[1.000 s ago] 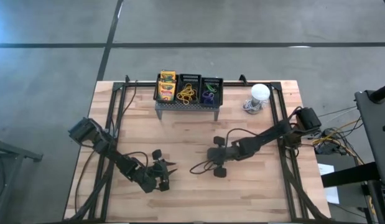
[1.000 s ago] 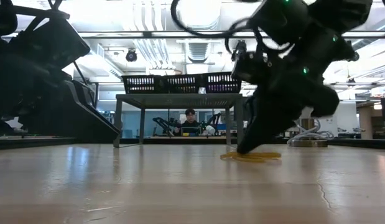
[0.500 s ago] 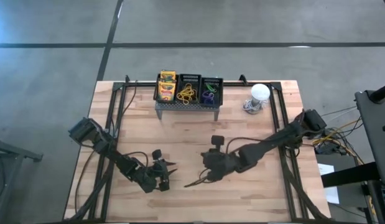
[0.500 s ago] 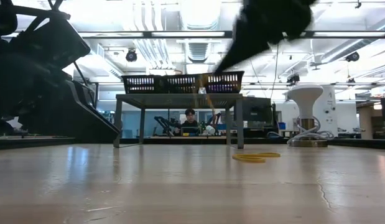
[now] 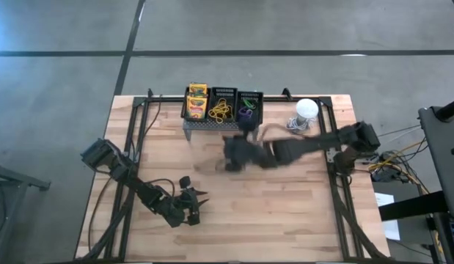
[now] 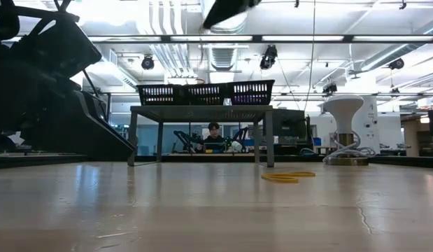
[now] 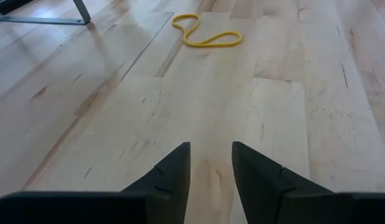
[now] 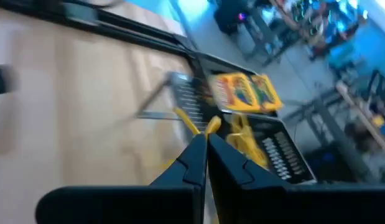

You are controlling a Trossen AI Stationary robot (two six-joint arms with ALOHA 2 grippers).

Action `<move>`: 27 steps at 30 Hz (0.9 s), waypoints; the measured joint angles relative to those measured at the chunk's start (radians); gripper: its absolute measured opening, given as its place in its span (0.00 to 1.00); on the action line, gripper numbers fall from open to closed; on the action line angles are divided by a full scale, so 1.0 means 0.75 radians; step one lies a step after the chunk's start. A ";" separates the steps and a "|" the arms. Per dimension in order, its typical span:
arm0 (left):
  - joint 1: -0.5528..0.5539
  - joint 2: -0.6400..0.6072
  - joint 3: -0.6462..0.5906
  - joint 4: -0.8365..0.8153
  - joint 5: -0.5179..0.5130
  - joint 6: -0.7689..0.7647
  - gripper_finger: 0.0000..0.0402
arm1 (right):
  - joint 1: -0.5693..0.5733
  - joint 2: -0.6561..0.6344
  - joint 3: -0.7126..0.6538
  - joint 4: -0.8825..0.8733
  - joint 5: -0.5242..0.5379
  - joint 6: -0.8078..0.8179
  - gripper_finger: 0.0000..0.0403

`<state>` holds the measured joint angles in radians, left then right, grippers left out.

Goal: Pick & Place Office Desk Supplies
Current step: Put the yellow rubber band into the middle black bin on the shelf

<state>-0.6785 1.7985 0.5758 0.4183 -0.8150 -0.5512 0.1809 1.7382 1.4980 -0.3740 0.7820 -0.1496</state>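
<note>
While a yellow band loop point(image 8: 208, 126) is pinched between the pressed-together fingertips of the right gripper point(image 8: 206, 144), the gripper is held in the air in front of the grey perforated stand point(image 5: 220, 125), near the three black mesh baskets point(image 5: 223, 105) that sit in a row on top of it. In the high view the right gripper is blurred, so the band cannot be made out there. Crayon boxes point(image 5: 196, 100) are seen in the leftmost basket, yellow loops point(image 5: 220, 111) in the middle one, and purple and green loops point(image 5: 246, 113) in the rightmost. A second yellow band loop point(image 7: 206, 33) lies flat on the wooden table point(image 5: 285, 213), well ahead of the left gripper point(image 7: 211, 163). That gripper is parked low near the table's front left, its fingers spread partway with nothing between them. A white dome object point(image 5: 306, 111) stands to the right of the stand.
</note>
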 joint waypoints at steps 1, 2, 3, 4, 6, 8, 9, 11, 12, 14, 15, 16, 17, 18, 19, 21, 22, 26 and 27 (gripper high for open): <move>0.000 0.000 0.000 0.000 0.000 0.000 0.30 | -0.056 0.000 0.008 0.002 -0.048 -0.011 0.02; 0.000 0.000 0.000 0.000 0.000 0.000 0.30 | -0.116 0.000 0.008 0.011 -0.103 -0.017 0.02; 0.000 0.000 0.000 -0.001 0.000 0.000 0.30 | -0.176 0.000 0.008 0.023 -0.169 -0.018 0.02; 0.000 0.000 0.000 -0.001 0.000 0.000 0.30 | -0.235 0.000 0.007 0.039 -0.232 -0.016 0.02; 0.000 0.000 0.000 -0.001 0.000 0.001 0.30 | -0.345 0.000 0.005 0.056 -0.323 0.000 0.02; 0.000 0.000 0.000 -0.001 0.000 0.001 0.30 | -0.442 0.000 0.005 0.088 -0.393 0.042 0.02; 0.000 0.000 0.000 -0.002 0.000 0.001 0.30 | -0.487 0.000 0.004 0.103 -0.443 0.070 0.02; 0.001 0.000 0.000 -0.005 0.000 0.001 0.30 | -0.568 0.000 0.004 0.129 -0.573 0.123 0.02; 0.002 0.000 0.000 -0.005 0.000 0.001 0.30 | -0.604 0.000 0.004 0.144 -0.653 0.153 0.02; 0.005 0.000 0.000 -0.005 0.000 0.001 0.30 | -0.666 0.004 0.001 0.167 -0.794 0.192 0.02; 0.005 0.000 0.000 -0.005 0.000 0.001 0.30 | -0.688 0.012 0.001 0.179 -0.842 0.210 0.03; 0.005 0.000 0.000 -0.005 0.000 0.001 0.30 | -0.709 0.015 0.001 0.183 -0.869 0.235 0.04; 0.005 0.000 0.000 -0.005 0.000 0.001 0.30 | -0.726 0.019 0.000 0.174 -0.878 0.265 0.05; 0.005 0.000 0.000 -0.005 -0.001 0.001 0.30 | -0.736 0.025 -0.001 0.171 -0.880 0.287 0.07; 0.005 0.000 0.000 -0.005 0.000 0.002 0.30 | -0.742 0.034 0.000 0.177 -0.879 0.300 0.09; 0.005 0.000 0.000 -0.006 0.000 0.002 0.30 | -0.750 0.044 0.000 0.167 -0.879 0.313 0.14; 0.005 0.000 0.000 -0.006 0.000 0.002 0.30 | -0.749 0.051 -0.001 0.163 -0.878 0.315 0.17; 0.005 0.000 0.000 -0.006 0.000 0.005 0.30 | -0.723 0.054 -0.001 0.160 -0.879 0.295 0.27; 0.005 0.000 0.000 -0.006 0.000 0.005 0.30 | -0.709 0.048 -0.001 0.160 -0.879 0.284 0.29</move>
<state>-0.6746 1.7985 0.5758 0.4138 -0.8150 -0.5476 -0.3510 1.7742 1.4975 -0.2539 0.1229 0.0632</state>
